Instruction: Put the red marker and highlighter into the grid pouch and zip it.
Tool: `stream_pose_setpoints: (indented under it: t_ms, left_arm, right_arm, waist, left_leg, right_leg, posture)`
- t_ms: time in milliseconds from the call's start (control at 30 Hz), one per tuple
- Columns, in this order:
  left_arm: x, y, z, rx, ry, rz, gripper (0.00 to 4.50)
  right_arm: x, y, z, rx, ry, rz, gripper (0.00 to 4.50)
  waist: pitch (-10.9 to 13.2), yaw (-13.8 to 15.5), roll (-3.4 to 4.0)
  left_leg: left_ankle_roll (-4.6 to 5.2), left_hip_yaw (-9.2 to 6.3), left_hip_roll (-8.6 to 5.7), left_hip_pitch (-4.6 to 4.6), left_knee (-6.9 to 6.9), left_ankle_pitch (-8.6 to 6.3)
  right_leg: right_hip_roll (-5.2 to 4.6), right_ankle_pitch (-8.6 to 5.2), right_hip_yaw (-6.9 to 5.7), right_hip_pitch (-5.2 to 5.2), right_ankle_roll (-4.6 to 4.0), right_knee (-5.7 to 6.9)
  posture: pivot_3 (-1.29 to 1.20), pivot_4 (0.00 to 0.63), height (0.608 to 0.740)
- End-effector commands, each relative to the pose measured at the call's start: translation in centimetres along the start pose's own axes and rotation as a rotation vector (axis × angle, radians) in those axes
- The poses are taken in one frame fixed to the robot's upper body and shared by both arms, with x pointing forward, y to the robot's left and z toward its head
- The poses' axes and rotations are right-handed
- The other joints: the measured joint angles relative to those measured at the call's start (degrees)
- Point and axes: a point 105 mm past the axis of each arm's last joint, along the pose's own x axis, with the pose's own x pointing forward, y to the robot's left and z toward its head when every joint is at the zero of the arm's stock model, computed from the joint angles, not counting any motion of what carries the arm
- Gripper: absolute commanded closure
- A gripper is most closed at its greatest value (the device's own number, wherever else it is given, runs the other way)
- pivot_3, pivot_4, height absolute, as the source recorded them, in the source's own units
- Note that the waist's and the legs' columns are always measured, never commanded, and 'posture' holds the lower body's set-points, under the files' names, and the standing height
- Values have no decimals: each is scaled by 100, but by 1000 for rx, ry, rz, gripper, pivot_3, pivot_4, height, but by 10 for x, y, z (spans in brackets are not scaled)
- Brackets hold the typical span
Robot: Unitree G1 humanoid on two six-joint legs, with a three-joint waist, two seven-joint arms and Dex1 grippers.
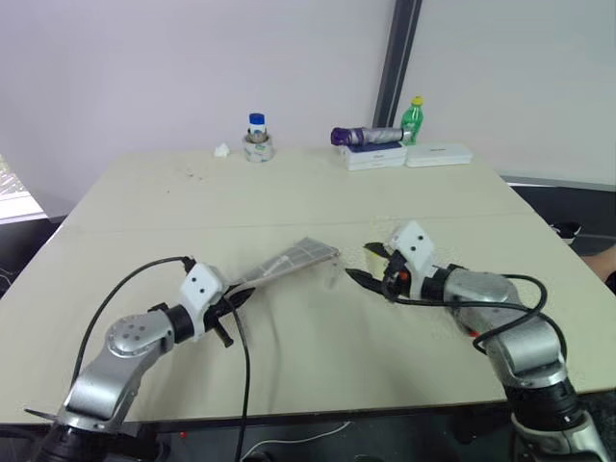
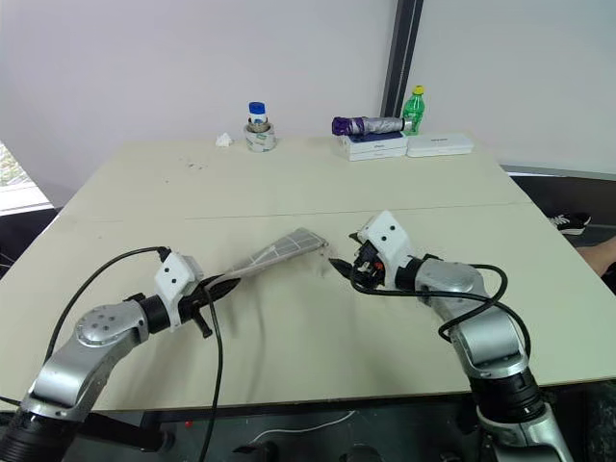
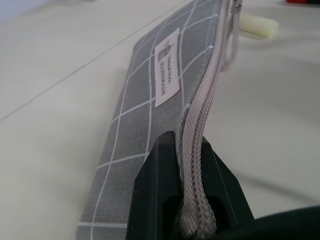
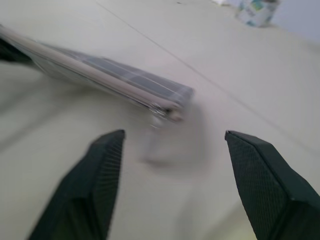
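both arms reach in over the near edge of the beige table (image 1: pixel 144 192) in the left eye view. the left gripper (image 1: pixel 234 300) is clamped on the near end of the grid pouch (image 1: pixel 294 258), which slants up off the table toward the far right, its free end in mid-air at the middle. the right gripper (image 1: pixel 364 268) sits just right of that free end, its fingers spread wide with nothing between them. along the far edge stand a small blue-capped bottle (image 1: pixel 256 138), a purple folded umbrella (image 1: pixel 368 136) on a white box (image 1: pixel 375 156), a green bottle with yellow cap (image 1: pixel 412 119) and a second white box (image 1: pixel 439 154). from the left wrist, two black fingers (image 3: pixel 160 190) pinch the zipper edge (image 3: pixel 200 125) of the pouch; the white label (image 3: pixel 166 75) faces the camera, and past the far end the pale-yellow highlighter (image 3: pixel 257 25) lies on the table. from the right wrist, the pouch's end (image 4: pixel 170 102) hangs beyond the gap between its two parted fingers (image 4: pixel 95 185), not touching them.
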Motion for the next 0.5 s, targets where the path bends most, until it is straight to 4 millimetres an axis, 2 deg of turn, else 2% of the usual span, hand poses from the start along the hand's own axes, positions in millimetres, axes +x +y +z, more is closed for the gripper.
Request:
stream_pose_setpoints:
  t_ms: [33, 433, 500]
  left_arm:
    - [-2, -4, 11, -17, -24, 16, 4500]
    - [3, -13, 14, -13, -27, 2, 4500]
    - [4, -14, 15, -13, -31, -1, 4500]
  right_arm:
    - [3, 3, 6, 15, -19, -26, 1116]
    - [29, -4, 2, 169, -38, -114, 1116]
    - [30, -3, 2, 173, -39, -111, 1655]
  waist:
    - [0, 10, 0]
    - [0, 13, 0]
    - [0, 14, 0]
  left_leg:
    - [0, 0, -1, 0, 0, 0]
    - [0, 4, -4, 0, -1, 0]
    - [0, 3, -4, 0, -1, 0]
  right_leg:
    - [-1, 0, 0, 0, 0, 0]
    - [-1, 0, 0, 0, 0, -3]
    - [-1, 0, 1, 0, 0, -3]
  posture:
    - [0, 150, 737]
    - [0, 150, 737]
    - [0, 150, 737]
